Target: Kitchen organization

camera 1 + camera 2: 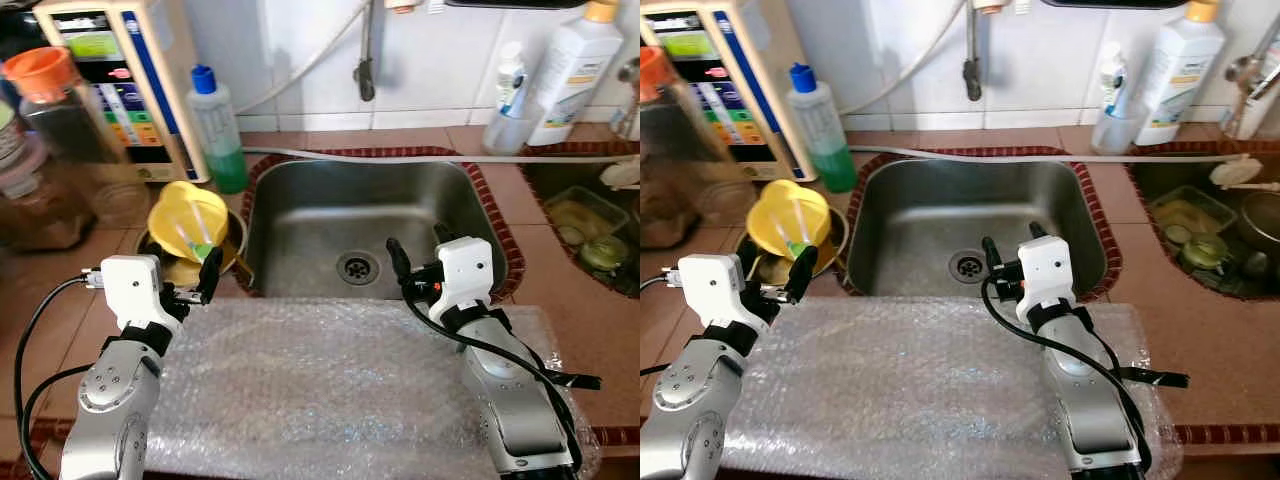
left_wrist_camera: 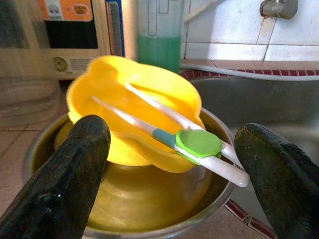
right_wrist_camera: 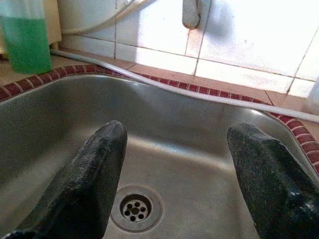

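Left gripper: my left gripper (image 2: pixel 172 164) is up at the left edge of the sink, jaws released and spread wide, nothing between them, pointing at the bowls.
Yellow bowl: the wavy-rimmed yellow plastic bowl (image 1: pixel 185 215) sits tilted inside a round steel bowl (image 2: pixel 149 204) on the counter just left of the sink.
Chopsticks: a pair of translucent white training chopsticks joined by a green clip (image 2: pixel 197 143) lies across the yellow bowl, the clip end poking over the rim toward my left fingers (image 2: pixel 60 184). Close, but not touching.
Right gripper: my right gripper (image 3: pixel 177 177) hangs over the front of the sink, jaws released and wide apart, gripping nothing, the drain seen between them.
Sink: the stainless steel sink basin (image 1: pixel 300 215) with its round drain (image 1: pixel 358 266) is framed by a red mosaic border.
Bubble wrap: a clear bubble wrap sheet (image 1: pixel 320 385) covers the counter in front of the sink, under my right forearm, its left edge by my left forearm.
Behind the bowls: a clear bottle of green liquid with a blue cap (image 1: pixel 218 130) stands beside a beige appliance with coloured buttons (image 1: pixel 125 80).
Far left: a jar with an orange lid (image 1: pixel 45 95).
Back right: a tall white bottle with a yellow cap (image 1: pixel 575 70) against the tiled wall.
Second basin: off to the right, dishes in it, too murky to name.
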`<state>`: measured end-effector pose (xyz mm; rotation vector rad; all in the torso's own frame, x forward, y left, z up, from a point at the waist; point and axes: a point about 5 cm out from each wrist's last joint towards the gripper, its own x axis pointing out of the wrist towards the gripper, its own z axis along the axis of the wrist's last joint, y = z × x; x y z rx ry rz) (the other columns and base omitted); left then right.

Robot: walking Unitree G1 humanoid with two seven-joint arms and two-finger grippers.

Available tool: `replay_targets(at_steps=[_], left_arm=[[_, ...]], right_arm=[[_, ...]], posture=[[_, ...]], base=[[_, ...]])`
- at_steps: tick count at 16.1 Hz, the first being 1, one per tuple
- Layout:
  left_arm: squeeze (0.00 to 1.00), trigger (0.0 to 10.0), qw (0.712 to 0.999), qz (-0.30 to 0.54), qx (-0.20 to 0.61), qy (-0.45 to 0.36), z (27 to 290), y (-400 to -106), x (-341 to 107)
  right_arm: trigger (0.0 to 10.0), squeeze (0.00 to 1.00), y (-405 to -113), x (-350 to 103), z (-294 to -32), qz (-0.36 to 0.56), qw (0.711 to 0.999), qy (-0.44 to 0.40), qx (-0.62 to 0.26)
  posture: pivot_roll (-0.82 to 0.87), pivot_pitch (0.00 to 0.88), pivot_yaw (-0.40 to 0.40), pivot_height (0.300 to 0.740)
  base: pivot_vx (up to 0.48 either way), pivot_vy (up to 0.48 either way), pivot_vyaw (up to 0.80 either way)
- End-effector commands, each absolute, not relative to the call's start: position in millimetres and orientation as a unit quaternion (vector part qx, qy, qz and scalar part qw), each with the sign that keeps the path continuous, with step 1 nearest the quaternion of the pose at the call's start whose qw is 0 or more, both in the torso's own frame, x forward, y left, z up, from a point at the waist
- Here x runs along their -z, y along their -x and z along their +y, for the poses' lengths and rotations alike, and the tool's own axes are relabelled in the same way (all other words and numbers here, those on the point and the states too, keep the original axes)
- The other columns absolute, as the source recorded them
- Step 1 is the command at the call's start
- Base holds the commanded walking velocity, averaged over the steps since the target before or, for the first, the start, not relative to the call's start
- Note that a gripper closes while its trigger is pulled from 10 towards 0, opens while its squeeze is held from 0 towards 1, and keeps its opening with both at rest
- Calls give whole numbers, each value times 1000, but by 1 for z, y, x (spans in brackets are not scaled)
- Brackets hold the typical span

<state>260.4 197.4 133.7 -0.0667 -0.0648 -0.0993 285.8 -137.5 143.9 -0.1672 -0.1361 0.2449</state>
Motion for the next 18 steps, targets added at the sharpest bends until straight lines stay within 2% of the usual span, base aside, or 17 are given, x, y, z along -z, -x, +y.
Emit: replay_targets(at_steps=[1, 10, 18], left_arm=[[0, 10000, 998, -22, 39, 34, 202, -260, -131], [0, 10000, 999, -36, 10, 20, 210, -261, -138], [0, 10000, 994, -41, 95, 42, 197, -261, -150]], right_arm=[[10000, 0, -285, -146, -135, -71, 986, 83, -127], [10000, 0, -288, -151, -133, -80, 984, 84, -132], [10000, 0, -283, -164, -121, -87, 975, 57, -195]], posture=[[-142, 95, 70, 740], [-139, 97, 66, 740], [-134, 96, 67, 740]], base=[[0, 0, -800], [0, 0, 0], [0, 0, 0]])
